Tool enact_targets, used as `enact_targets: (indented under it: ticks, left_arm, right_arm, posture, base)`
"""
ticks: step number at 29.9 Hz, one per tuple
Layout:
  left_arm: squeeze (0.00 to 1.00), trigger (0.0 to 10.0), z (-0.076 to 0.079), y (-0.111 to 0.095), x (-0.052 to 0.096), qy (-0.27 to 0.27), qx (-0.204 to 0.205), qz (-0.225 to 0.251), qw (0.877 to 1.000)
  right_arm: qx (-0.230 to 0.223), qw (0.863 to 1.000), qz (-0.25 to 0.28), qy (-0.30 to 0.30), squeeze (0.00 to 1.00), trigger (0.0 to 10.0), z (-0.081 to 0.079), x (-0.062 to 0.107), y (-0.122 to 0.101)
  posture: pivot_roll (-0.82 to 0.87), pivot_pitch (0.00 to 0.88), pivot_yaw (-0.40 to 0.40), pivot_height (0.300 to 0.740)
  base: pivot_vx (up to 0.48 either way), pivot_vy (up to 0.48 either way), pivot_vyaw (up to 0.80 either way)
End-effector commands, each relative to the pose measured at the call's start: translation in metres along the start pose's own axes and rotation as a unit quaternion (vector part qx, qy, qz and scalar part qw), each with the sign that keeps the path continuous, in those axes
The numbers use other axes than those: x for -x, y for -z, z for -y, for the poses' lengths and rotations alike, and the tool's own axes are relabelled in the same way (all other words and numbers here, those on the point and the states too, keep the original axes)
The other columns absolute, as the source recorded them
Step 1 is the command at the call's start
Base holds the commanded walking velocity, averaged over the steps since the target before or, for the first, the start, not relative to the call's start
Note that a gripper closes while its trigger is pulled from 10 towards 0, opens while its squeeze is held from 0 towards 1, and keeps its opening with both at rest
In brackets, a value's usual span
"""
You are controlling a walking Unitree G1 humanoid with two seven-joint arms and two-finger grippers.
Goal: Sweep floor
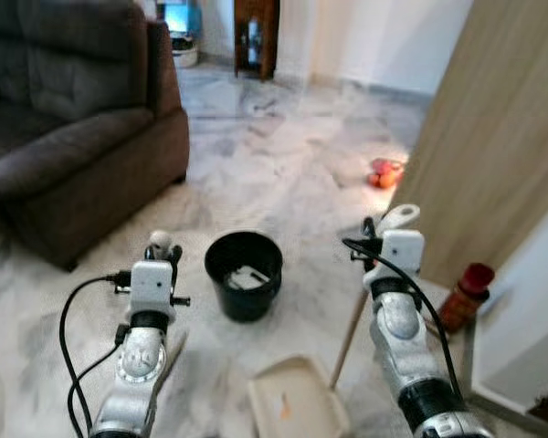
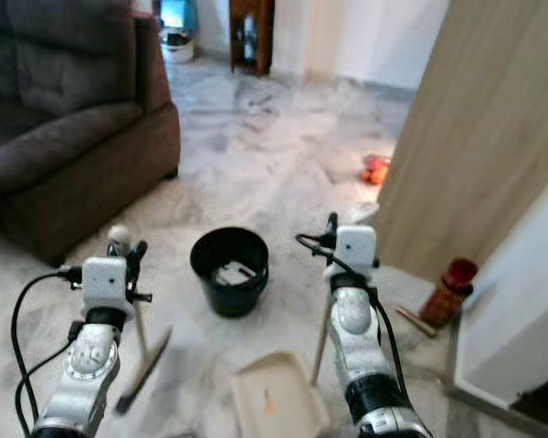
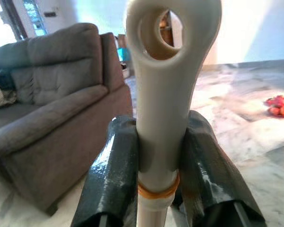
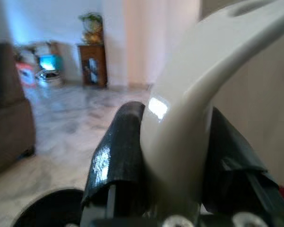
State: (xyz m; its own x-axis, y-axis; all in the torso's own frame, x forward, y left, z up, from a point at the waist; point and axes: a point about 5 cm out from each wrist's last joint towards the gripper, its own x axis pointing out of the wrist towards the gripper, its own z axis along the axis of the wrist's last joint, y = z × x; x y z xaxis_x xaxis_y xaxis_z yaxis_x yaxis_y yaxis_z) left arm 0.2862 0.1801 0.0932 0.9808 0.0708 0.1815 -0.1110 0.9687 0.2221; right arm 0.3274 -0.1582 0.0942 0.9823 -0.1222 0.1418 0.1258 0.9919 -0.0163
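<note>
The left end effector (image 3: 156,165) pinches the broom (image 3: 163,94) handle; the right end effector (image 4: 175,161) pinches the dustpan (image 1: 297,401) handle, lower centre, ready to collect beside the bucket (image 1: 244,274).

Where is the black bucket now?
The bucket stands on the marble floor ahead of the robot, between its two arms, just beyond the dustpan and right of the sofa.
</note>
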Motion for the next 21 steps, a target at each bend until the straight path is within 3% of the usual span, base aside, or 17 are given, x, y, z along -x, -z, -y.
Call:
enact_targets:
  ticks: [1,21]
  left_arm:
    - [0.00,10.0,0.0008,-0.0099,-0.0064,0.001,0.002,0.026,1.000]
    - [0.00,10.0,0.0067,-0.0119,-0.0067,0.000,0.012,0.028,1.000]
  right_arm:
    - [-0.002,1.000,0.028,-0.009,0.00,10.0,-0.0043,-0.0068,-0.0123]
    - [-0.004,1.000,0.014,0.001,0.00,10.0,0.0002,-0.0062,-0.0085]
  posture:
    - [0.12,0.000,-0.047,0.740]
    - [0.11,0.000,-0.059,0.740]
  base:
    - [0.000,0.000,-0.44]
    - [0.000,0.000,-0.78]
